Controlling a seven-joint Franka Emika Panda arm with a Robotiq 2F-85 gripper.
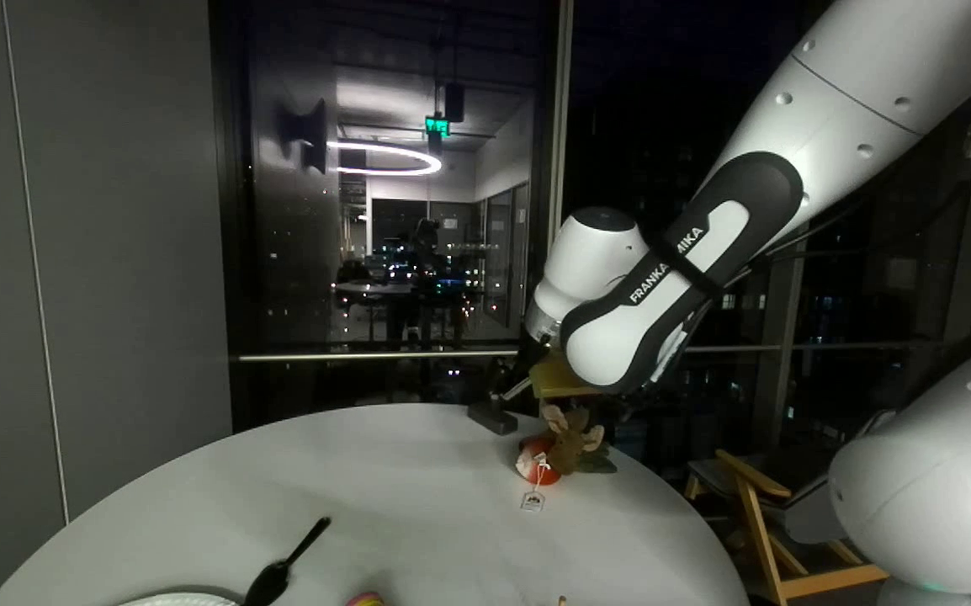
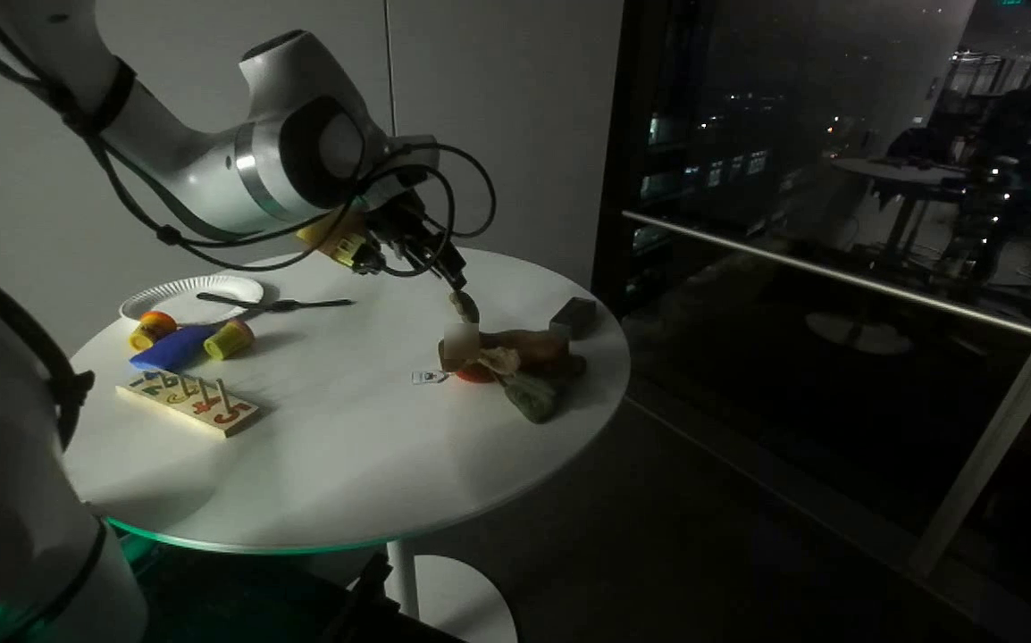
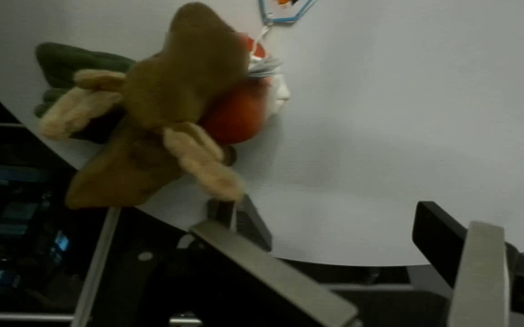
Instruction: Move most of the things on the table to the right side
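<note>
A brown plush moose (image 2: 524,348) with pale ears and green parts lies on the round white table (image 2: 337,455). An orange-red and white part (image 3: 239,109) and a paper tag (image 1: 533,502) are at its head. It shows in both exterior views and in the wrist view (image 3: 162,91). A dark grey block (image 2: 574,317) sits near the table edge beside it, also in an exterior view (image 1: 494,418). My gripper (image 2: 457,279) is above the table by the moose's ear. In the wrist view my gripper (image 3: 334,222) has its fingers wide apart, with nothing between them.
Away from the moose stand a paper plate (image 2: 158,290) with a black utensil (image 2: 279,305), two small tubs (image 2: 151,329) (image 2: 230,340), a blue item (image 2: 174,346) and a wooden number peg board (image 2: 189,406). A window rail (image 2: 801,254) runs beyond the table edge.
</note>
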